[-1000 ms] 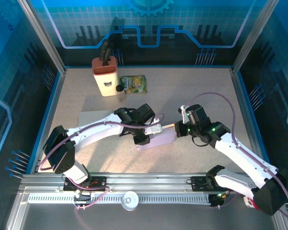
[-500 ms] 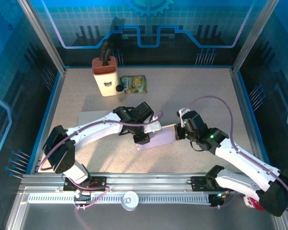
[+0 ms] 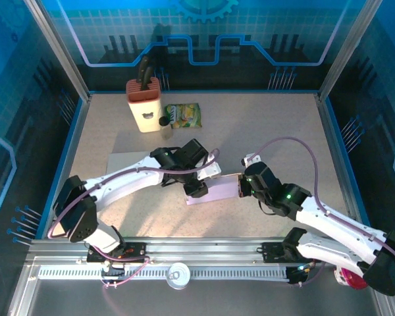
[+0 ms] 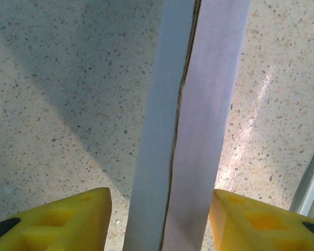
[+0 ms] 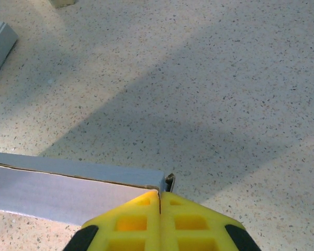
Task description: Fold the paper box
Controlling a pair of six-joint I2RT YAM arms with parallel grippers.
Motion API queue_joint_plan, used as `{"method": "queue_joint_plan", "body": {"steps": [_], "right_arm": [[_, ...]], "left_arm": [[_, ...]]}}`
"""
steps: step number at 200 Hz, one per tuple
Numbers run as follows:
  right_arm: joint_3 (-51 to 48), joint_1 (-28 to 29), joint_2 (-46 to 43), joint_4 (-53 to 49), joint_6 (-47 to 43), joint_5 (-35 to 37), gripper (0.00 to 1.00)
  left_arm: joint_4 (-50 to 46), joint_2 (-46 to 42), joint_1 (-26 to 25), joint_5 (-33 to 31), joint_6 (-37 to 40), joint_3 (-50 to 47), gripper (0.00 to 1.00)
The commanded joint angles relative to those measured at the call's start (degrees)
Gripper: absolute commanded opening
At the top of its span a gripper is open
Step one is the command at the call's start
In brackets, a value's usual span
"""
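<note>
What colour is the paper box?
Pale lilac, almost white; the box shows best in the left wrist view.

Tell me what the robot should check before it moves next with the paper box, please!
1. Left hand open around the paper box: ok, gap beside one finger.
2. Right hand shut at the box's end: ok.
3. Right hand really gripping the box: cannot tell.
4. Box's long seam closed: not ok, a dark crack shows.
5. Knife block and snack packet far from the box: ok.
</note>
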Motion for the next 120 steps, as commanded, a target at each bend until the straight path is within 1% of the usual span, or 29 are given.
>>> {"method": "queue_joint_plan", "body": {"steps": [1, 25, 51, 72, 87, 99, 111, 120], "right_arm": [[-0.37, 1.1, -0.24, -1.72, 1.68, 2.48, 0.0], [0.26, 2.25, 0.54, -1.89, 2.68, 3.35, 0.0], [1.28, 3.24, 1.78, -2.68, 3.68, 4.38, 0.0], [2.04, 3.67, 1.94, -3.19, 4.25, 4.81, 0.0], [2.52, 3.69, 2.1, -3.74, 4.47, 4.86, 0.0], [2.78, 3.86, 2.15, -3.92, 4.48, 4.66, 0.0], [2.96, 3.9, 2.09, -4.14, 4.49, 4.53, 0.0], [3.0, 3.95, 2.09, -4.33, 4.66, 4.61, 0.0]], "left_arm": [[2.11, -3.78, 0.34, -1.48, -2.6, -1.4, 0.54], [5.31, -8.53, 0.34, -4.68, -6.42, -3.4, 0.59], [6.31, -14.88, 0.36, -10.03, -13.9, -5.53, 0.6], [3.69, -20.01, 0.4, -11.2, -20.06, -7.3, 0.58], [0.49, -23.25, 0.4, -13.81, -24.77, -8.57, 0.55], [-1.71, -25.5, 0.51, -15.83, -28.29, -9.78, 0.55], [-3.28, -26.75, 0.98, -15.36, -31.34, -10.42, 0.54], [-4.02, -26.81, 1.25, -13.89, -33.1, -10.56, 0.5]]}}
